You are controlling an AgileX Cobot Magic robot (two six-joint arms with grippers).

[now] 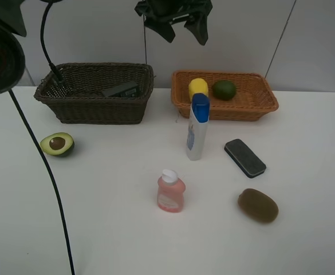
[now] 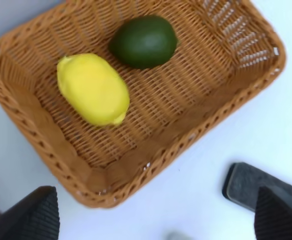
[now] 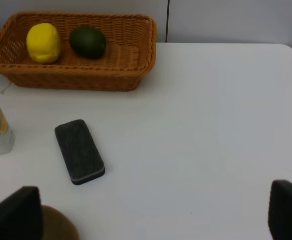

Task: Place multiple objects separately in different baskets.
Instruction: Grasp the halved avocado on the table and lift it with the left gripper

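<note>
So, partway: five things left out

Inside the tan basket (image 2: 150, 165) lie lemon (image 2: 92, 89) and lime (image 2: 144, 41). Beside it, the dark basket (image 1: 93, 106) holds one dark item (image 1: 121, 89) (a remote or stapler, I judge). Outside, before the tan basket: white bottle (image 1: 197, 129), eraser (image 1: 244, 157), pink bottle (image 1: 170, 193), kiwi (image 1: 257, 205); avocado (image 1: 57, 144) well apart. My left gripper (image 2: 158, 220), above its rim, and right gripper (image 3: 150, 215) gape, empty.
</note>
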